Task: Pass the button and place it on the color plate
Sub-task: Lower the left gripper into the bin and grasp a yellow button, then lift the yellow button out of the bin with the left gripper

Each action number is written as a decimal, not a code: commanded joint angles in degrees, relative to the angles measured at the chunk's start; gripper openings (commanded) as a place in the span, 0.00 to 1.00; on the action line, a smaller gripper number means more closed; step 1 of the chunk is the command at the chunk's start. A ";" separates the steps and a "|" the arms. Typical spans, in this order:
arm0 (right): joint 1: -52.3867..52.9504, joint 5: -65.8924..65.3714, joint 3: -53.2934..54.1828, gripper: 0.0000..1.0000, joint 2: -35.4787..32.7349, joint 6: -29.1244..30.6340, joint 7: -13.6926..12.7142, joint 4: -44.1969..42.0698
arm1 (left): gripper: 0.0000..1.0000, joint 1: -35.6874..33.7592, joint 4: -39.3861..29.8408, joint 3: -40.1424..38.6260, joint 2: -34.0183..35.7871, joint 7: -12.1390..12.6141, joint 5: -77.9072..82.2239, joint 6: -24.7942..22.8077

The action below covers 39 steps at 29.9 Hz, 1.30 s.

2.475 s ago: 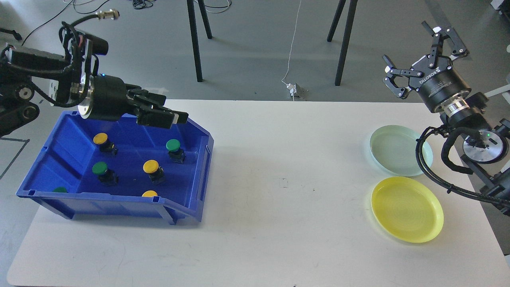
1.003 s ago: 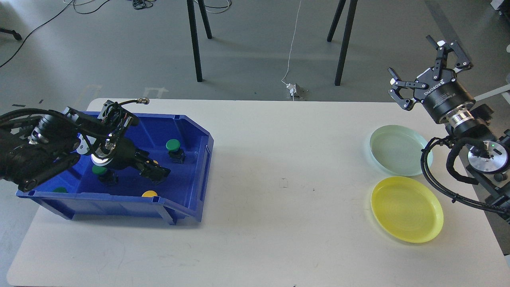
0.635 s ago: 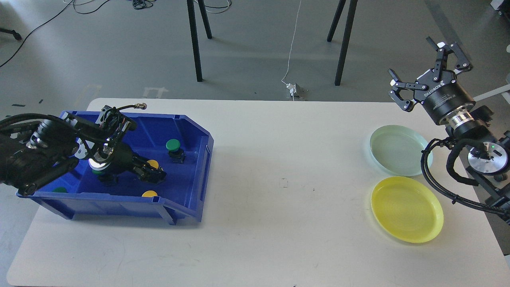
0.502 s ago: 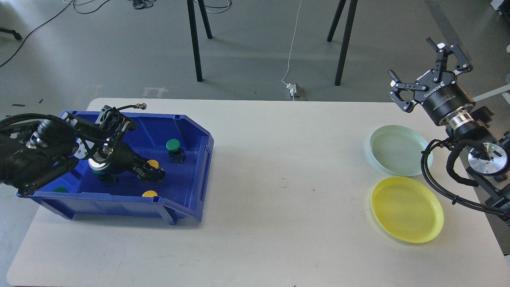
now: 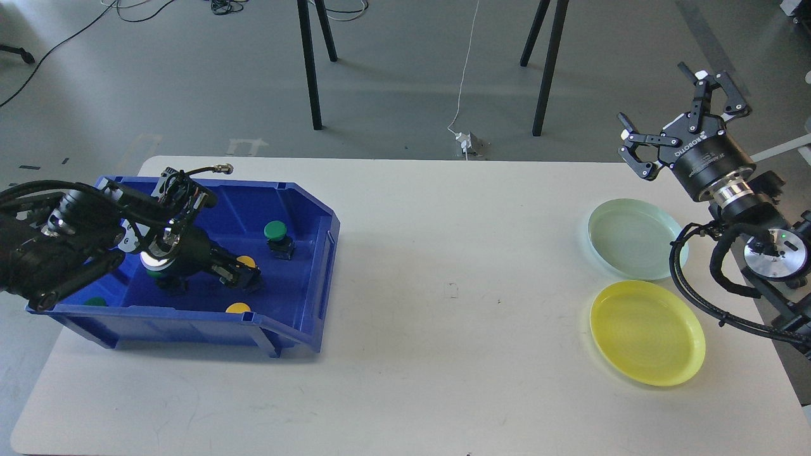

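A blue bin [image 5: 320,247] at the table's left holds several push buttons. My left gripper [image 5: 244,275] is down inside the bin, its dark fingers right at a yellow button [image 5: 246,261] in the middle; I cannot tell if they grip it. A green button [image 5: 274,230] stands just right of it and another yellow button [image 5: 237,308] lies by the front wall. A pale green plate [image 5: 627,239] and a yellow plate [image 5: 646,332] lie at the right. My right gripper [image 5: 654,93] is open and empty, raised above the table's far right corner.
My left arm covers the bin's left half; a green button [image 5: 95,301] peeks out at the front left corner. The white table [image 5: 443,354] stretches between bin and plates. Black stand legs [image 5: 309,63] are on the floor behind the table.
My left arm came down from above the bin's back wall into the bin and drew in around the middle yellow button. My right gripper shifted slightly right and stayed open.
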 commanded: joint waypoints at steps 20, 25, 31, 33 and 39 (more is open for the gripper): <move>-0.20 0.00 3.07 0.99 -0.44 0.00 -0.53 -4.66 | 0.09 -1.28 -26.02 -14.67 23.19 0.00 -26.95 0.00; -1.07 -1.49 2.63 0.99 -1.49 0.00 -0.27 -2.29 | 0.09 -0.75 -26.19 -21.52 19.61 0.00 -43.91 0.00; -1.07 -10.17 2.89 0.99 -2.37 0.00 0.26 3.07 | 0.09 -0.75 -23.92 -24.17 6.43 0.00 -59.93 0.00; -1.07 -13.69 2.98 0.99 -2.20 0.00 1.05 5.09 | 0.09 -0.49 -20.41 -23.91 1.68 0.00 -60.29 0.00; -1.07 -28.28 1.93 0.99 -0.80 -1.98 5.61 11.51 | 0.09 2.33 -12.66 -24.35 -6.07 0.00 -61.25 0.00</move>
